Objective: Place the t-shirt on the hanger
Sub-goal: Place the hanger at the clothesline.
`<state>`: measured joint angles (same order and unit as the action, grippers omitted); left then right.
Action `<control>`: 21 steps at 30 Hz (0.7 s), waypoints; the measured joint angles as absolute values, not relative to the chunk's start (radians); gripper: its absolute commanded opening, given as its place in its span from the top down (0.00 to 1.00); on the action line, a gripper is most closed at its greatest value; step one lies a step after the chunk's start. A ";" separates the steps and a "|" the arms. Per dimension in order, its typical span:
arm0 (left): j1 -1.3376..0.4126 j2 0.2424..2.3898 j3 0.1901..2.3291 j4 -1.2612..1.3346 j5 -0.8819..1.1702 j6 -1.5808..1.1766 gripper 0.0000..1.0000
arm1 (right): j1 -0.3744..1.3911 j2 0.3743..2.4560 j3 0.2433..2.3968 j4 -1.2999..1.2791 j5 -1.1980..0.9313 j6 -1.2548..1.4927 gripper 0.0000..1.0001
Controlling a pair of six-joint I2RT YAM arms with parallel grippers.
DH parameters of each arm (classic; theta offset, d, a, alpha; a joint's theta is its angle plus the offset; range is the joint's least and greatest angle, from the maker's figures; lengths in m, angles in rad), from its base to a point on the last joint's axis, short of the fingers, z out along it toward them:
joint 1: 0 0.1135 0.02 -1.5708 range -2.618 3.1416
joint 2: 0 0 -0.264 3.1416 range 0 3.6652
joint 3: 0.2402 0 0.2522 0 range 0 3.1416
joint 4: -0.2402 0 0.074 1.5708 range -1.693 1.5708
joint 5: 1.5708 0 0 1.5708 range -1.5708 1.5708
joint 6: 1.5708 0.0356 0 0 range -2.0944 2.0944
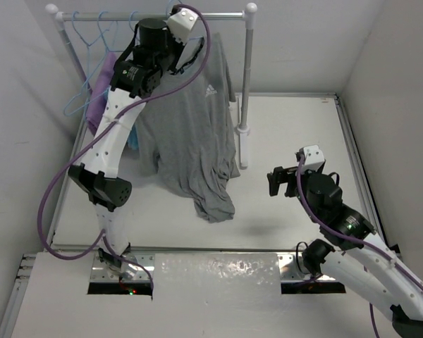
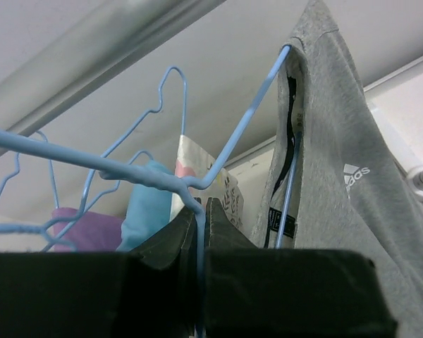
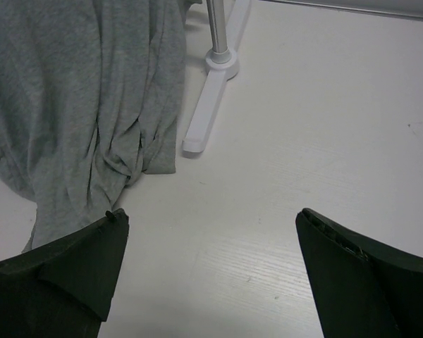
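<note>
The grey t-shirt [image 1: 197, 134] hangs from its neck near the rack's top rail, and its hem trails onto the table. In the left wrist view the t-shirt [image 2: 338, 141] is draped over one arm of a light-blue wire hanger [image 2: 233, 144], with the white logo showing. My left gripper [image 2: 201, 208] is shut on that hanger's wire just below its neck. In the top view the left gripper [image 1: 187, 53] is raised at the shirt's collar. My right gripper [image 1: 276, 181] is open and empty above the table, right of the shirt's hem [image 3: 77, 91]. The right wrist view shows the right gripper [image 3: 208, 225] with its jaws wide apart.
A white rack has a top rail [image 1: 155, 14], a right post [image 1: 248, 84] and a foot [image 3: 208, 105] on the table. Spare blue hangers [image 1: 92, 49], a purple cloth [image 1: 102, 84] and a blue cloth [image 2: 148, 204] hang at the rack's left end. Walls enclose the table on the left, back and right.
</note>
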<state>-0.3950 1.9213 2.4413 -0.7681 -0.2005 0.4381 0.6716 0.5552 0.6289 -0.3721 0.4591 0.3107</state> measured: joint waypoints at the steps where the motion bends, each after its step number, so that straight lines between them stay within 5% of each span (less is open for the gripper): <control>1: -0.393 1.935 2.449 -0.758 -0.203 0.437 1.00 | 0.672 0.555 0.626 -0.367 0.454 0.311 0.01; 15: -0.374 1.963 2.330 -0.688 -0.152 0.415 1.00 | 0.672 0.567 0.590 -0.345 0.416 0.311 0.01; 17: -0.373 1.940 2.301 -0.681 -0.129 0.412 0.81 | 0.672 0.566 0.581 -0.345 0.416 0.311 0.01; 19: -0.373 1.912 2.275 -0.693 -0.102 0.411 0.27 | 0.672 0.566 0.574 -0.345 0.415 0.311 0.01; 21: -0.373 1.878 2.241 -0.706 -0.066 0.403 0.04 | 0.672 0.566 0.570 -0.346 0.412 0.311 0.01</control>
<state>-0.3733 1.8778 2.2406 -0.7059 -0.0662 0.4026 0.6716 0.5663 0.5705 -0.3458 0.4122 0.3111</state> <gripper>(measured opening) 0.773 0.986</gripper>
